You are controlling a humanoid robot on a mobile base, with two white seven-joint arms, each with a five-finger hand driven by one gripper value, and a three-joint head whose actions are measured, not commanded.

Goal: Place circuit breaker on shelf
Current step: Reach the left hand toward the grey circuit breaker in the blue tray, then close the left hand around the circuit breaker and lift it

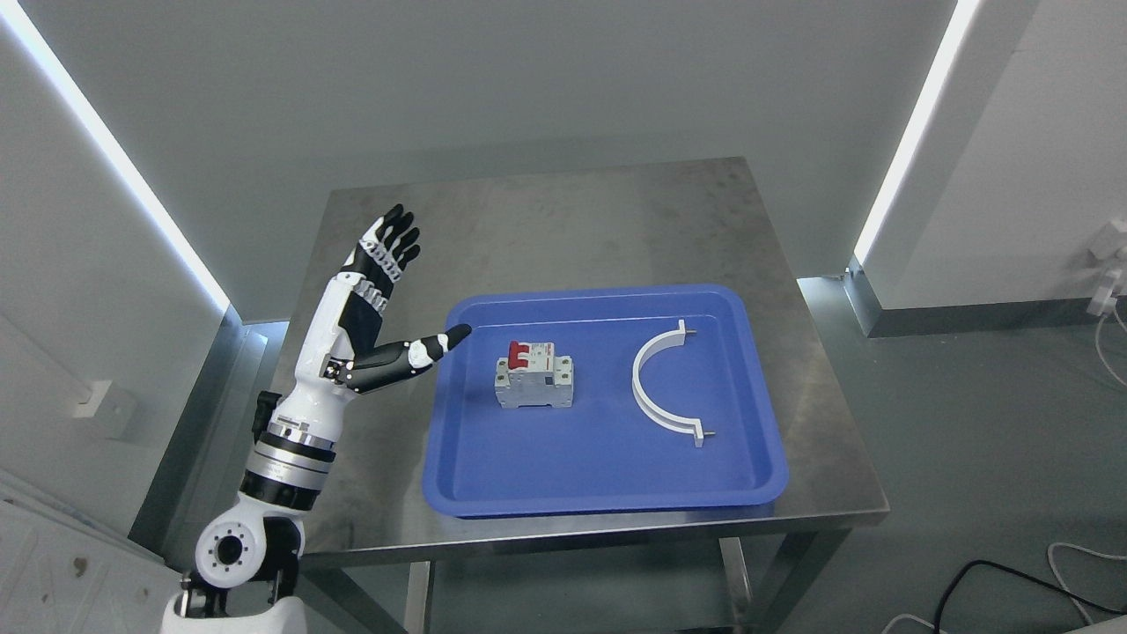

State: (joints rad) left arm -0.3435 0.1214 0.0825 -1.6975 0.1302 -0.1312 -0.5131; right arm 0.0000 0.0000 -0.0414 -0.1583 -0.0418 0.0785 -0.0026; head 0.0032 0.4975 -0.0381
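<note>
Looking down, we see our left hand (pixel 374 304) raised over the table (pixel 563 211), left of the tray (pixel 607 489), palm flat, fingers (pixel 394 238) spread, holding nothing; the thumb (pixel 423 350) sticks out sideways w/ its tip just over the tray's left rim. Right arm isn't in view. The breaker (pixel 534 374) sits in the tray's left-middle part, red levers toward the far side, near the thumb but apart from it. A white half-ring clamp (pixel 656 387) lies to its right, also apart. Nothing's grasped yet, so the whole carry is ahead of us. Risks, as we judge them: the tray is probably slick plastic, so a sideways nudge from the thumb could slide the breaker away instead of seating it; fingers closing on the levers could flip them or give a poor hold, since they're narrow vs. the body; a push too far right may knock it into the clamp. No shelf shows here, so we can't say how far the carry goes, and a loose pinch on a blocky part may slip en route.
</note>
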